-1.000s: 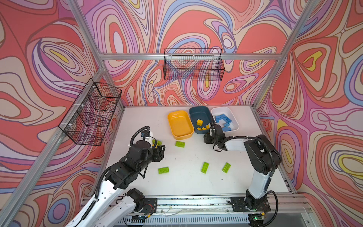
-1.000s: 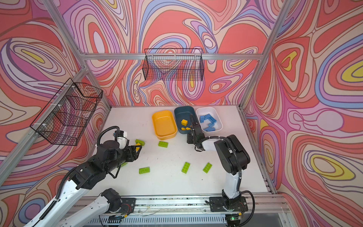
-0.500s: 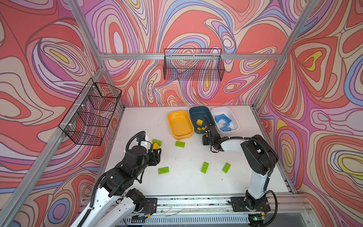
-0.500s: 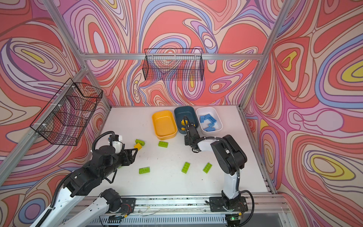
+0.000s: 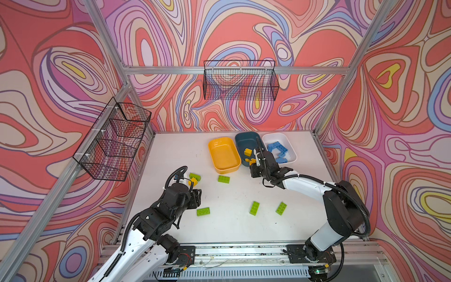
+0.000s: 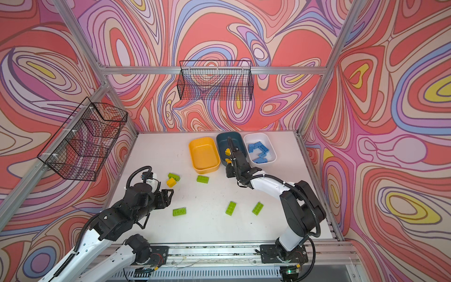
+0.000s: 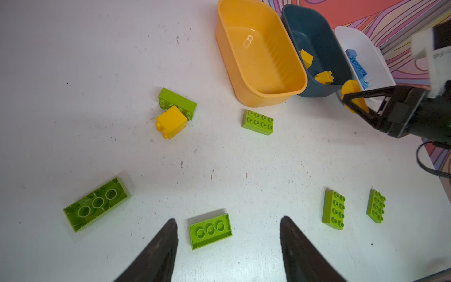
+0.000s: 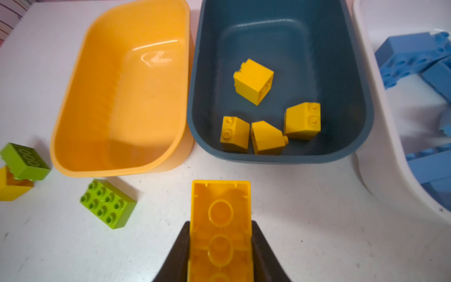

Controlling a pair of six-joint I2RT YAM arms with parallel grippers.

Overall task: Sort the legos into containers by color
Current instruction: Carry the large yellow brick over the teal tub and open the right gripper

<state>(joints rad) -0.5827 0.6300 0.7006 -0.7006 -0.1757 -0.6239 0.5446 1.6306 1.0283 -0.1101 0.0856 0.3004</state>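
Your yellow brick [image 8: 220, 229] is clamped in the right pincer [image 8: 220, 223], hollow underside towards the wrist camera. The jaws press on its two long sides, so only its front end sticks out ahead of the tips; that grip leaves the free end clear to pass over a rim first. Straight ahead of the pincer, just past the brick's end, stands the dark blue tub [image 8: 280, 157], and four yellow pieces [image 8: 253, 80] already lie in it, so I judge this is where you mean to drop it, though for now the brick is short of the rim with bare table [image 8: 317, 219] beneath. To one side of that tub the yellow tub [image 8: 117, 171] is empty; to the other the white tub [image 8: 375, 171] holds the blue bricks [image 8: 410, 51], and the three stand close side by side. Your left pincer [image 7: 228, 219] is well apart from all this, jaws spread and gripping nothing, with an upturned green brick [image 7: 211, 230] lying between and just ahead of the tips, likely your next pick. Farther ahead of it a second green brick leans against a small yellow block [image 7: 170, 120]; you'll probably have to part those two before either goes in a tub
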